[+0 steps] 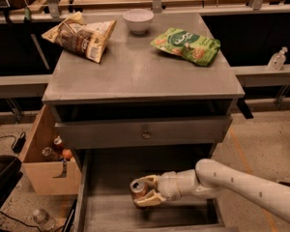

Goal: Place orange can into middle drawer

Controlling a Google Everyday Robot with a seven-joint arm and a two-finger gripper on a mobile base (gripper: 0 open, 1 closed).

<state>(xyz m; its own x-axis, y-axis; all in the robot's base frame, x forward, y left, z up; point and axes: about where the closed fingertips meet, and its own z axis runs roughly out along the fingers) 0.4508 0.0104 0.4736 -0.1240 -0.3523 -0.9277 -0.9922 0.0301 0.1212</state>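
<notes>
White robot arm (246,190): smooth, rounded plastic shells with small dark dots spaced along the forearm and a bulbous housing at the joint. A narrower off-white wrist segment ends in the cream two-finger gripper (145,192), whose tapered fingers (150,180) are pale yellowish. The gripper sits low over the wide grey wooden drawer tray (183,212), clasping the coppery-orange metal can (137,187).

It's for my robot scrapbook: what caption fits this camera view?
Robot's pincer grips the orange can inside the open middle drawer.
</notes>
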